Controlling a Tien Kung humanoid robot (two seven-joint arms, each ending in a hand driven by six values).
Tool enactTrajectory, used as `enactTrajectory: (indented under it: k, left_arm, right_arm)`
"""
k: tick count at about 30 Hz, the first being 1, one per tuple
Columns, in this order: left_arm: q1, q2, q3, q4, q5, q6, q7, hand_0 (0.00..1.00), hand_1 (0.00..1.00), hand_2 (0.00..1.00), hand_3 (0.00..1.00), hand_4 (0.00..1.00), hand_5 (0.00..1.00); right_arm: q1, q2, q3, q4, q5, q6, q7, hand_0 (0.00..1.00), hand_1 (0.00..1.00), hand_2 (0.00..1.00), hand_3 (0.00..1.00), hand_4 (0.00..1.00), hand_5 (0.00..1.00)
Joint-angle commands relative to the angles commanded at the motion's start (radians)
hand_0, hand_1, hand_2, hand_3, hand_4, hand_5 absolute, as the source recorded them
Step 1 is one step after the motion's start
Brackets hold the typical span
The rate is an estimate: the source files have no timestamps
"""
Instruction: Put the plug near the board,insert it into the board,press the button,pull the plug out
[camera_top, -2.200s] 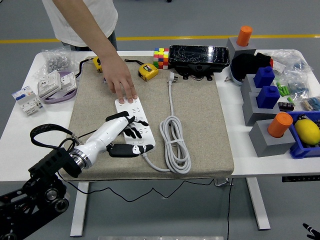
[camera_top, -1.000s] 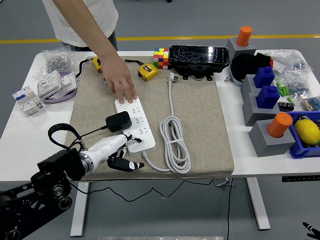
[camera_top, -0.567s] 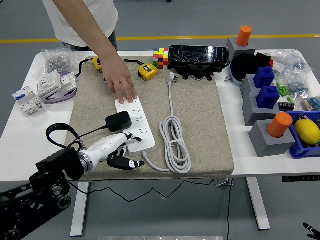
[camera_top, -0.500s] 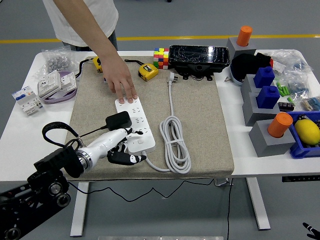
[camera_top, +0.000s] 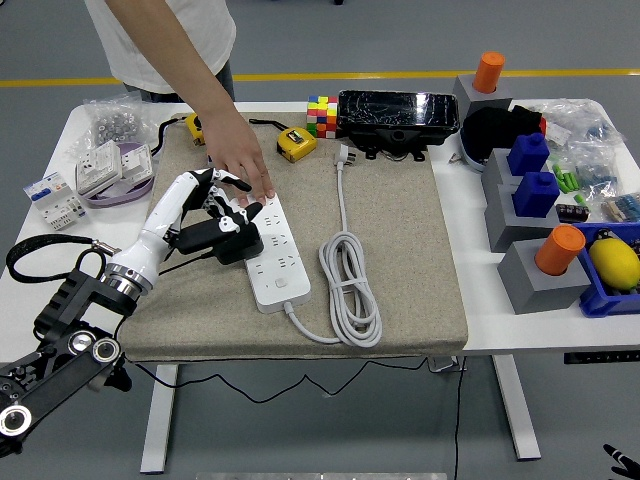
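Note:
A white power strip (camera_top: 273, 262) lies on the beige mat (camera_top: 400, 240), its white cable coiled to the right. A black plug (camera_top: 226, 240) sits on the strip's left side near its middle. My left hand (camera_top: 218, 208), white with black fingers, arches over the plug from the left, fingers in the air above and beyond it. A person's hand (camera_top: 243, 165) presses down on the strip's far end. The strip's button (camera_top: 281, 283) at the near end is uncovered.
Yellow tape measures (camera_top: 295, 144), a colour cube (camera_top: 322, 113) and a black box (camera_top: 398, 115) line the mat's far edge. Switch parts (camera_top: 100, 170) lie at the left. Grey and blue blocks with orange cylinders (camera_top: 545, 215) crowd the right.
My left hand has left the strip's near end by the button and swung up and away to the plug, passing above it. The person's hand has stayed on the strip.

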Motion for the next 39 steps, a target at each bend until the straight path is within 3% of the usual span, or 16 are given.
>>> enactTrajectory:
  k: [16,17,22,23,28,29,31,34,35,39]
  left_arm:
    - [0.005,0.002,-0.008,0.002,0.037,-0.023,0.042,0.279,0.326,0.417,0.533,0.830,0.422]
    - [0.005,0.002,-0.007,0.002,0.038,-0.024,0.043,0.278,0.328,0.420,0.537,0.803,0.378]
    - [0.005,0.004,-0.003,-0.007,0.048,-0.044,0.050,0.278,0.328,0.420,0.537,0.803,0.378]
    - [0.004,0.006,0.003,-0.012,0.058,-0.058,0.056,0.231,0.288,0.390,0.545,0.788,0.359]
    - [-0.004,0.011,0.046,-0.038,0.126,-0.117,0.089,0.231,0.288,0.390,0.545,0.788,0.359]
    - [-0.006,0.011,0.057,-0.046,0.137,-0.130,0.098,0.091,0.075,0.136,0.629,0.808,0.338]
    - [-0.008,0.011,0.066,-0.054,0.153,-0.156,0.122,0.091,0.075,0.136,0.629,0.808,0.338]
    - [-0.018,0.013,0.087,-0.077,0.239,-0.246,0.219,0.091,0.075,0.136,0.629,0.808,0.338]
    - [-0.021,0.014,0.091,-0.082,0.266,-0.278,0.256,0.073,0.073,0.136,0.683,0.848,0.306]
    - [-0.030,0.021,0.104,-0.094,0.281,-0.375,0.376,0.073,0.073,0.136,0.683,0.848,0.306]
  right_arm:
    - [0.002,0.000,0.002,0.001,0.000,-0.001,0.000,0.560,0.637,0.621,0.600,0.964,0.495]
    - [0.002,-0.001,0.002,0.002,-0.001,-0.001,0.000,0.561,0.637,0.621,0.600,0.964,0.494]
    - [0.001,-0.001,0.001,0.002,-0.001,0.000,0.000,0.561,0.637,0.621,0.600,0.964,0.494]
    - [0.001,-0.001,0.000,0.002,-0.001,0.000,0.000,0.561,0.636,0.621,0.600,0.964,0.495]
    - [0.002,-0.003,-0.004,0.002,0.000,0.001,0.000,0.561,0.636,0.621,0.600,0.964,0.495]
    - [0.003,-0.004,-0.005,0.003,0.000,0.000,0.000,0.560,0.637,0.616,0.599,0.963,0.495]
    - [0.005,-0.005,-0.006,0.003,0.001,0.001,-0.001,0.560,0.637,0.616,0.599,0.963,0.495]
    - [0.006,-0.007,-0.009,0.003,0.002,0.001,-0.001,0.560,0.637,0.616,0.599,0.963,0.495]
    - [0.007,-0.008,-0.010,0.003,0.002,0.001,-0.001,0.560,0.637,0.612,0.599,0.963,0.495]
    - [0.008,-0.010,-0.012,0.003,0.002,0.001,-0.002,0.560,0.637,0.612,0.599,0.963,0.495]
